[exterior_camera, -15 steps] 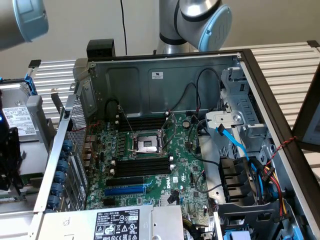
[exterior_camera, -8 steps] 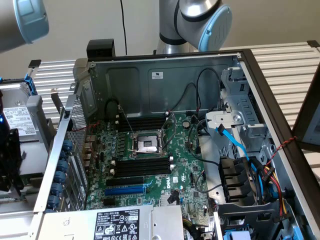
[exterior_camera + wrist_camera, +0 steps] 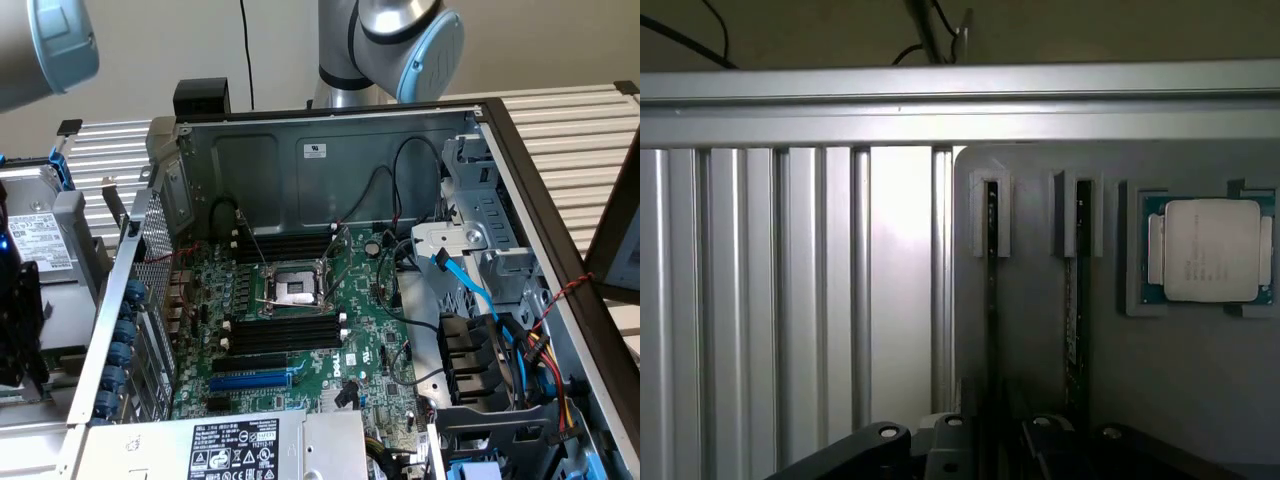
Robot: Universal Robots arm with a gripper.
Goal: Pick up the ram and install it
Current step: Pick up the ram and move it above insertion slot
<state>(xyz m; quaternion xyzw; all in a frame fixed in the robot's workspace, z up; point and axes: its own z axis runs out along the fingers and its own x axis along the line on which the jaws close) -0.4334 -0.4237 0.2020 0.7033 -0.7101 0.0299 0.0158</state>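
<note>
The ram (image 3: 992,290) stands on its thin edge in a groove of a grey holder (image 3: 1030,330). A second stick (image 3: 1074,310) stands in the next groove, just beside it. A square silver chip (image 3: 1212,250) lies flat in the same holder, on the far side of the second stick from the ram. The holder sits on a silver table (image 3: 790,300) with long ridges.

The gripper (image 3: 995,445) hangs over the near end of the ram. I cannot tell if it is open or closed.

In the exterior view an open computer case (image 3: 330,150) lies on its side. Inside is a green board (image 3: 380,350) with a square socket (image 3: 297,288) in the middle. Long black slots (image 3: 285,335) lie near the socket. A blue slot (image 3: 250,381) lies farther from it. The robot arm (image 3: 400,40) stands behind the case.
</note>
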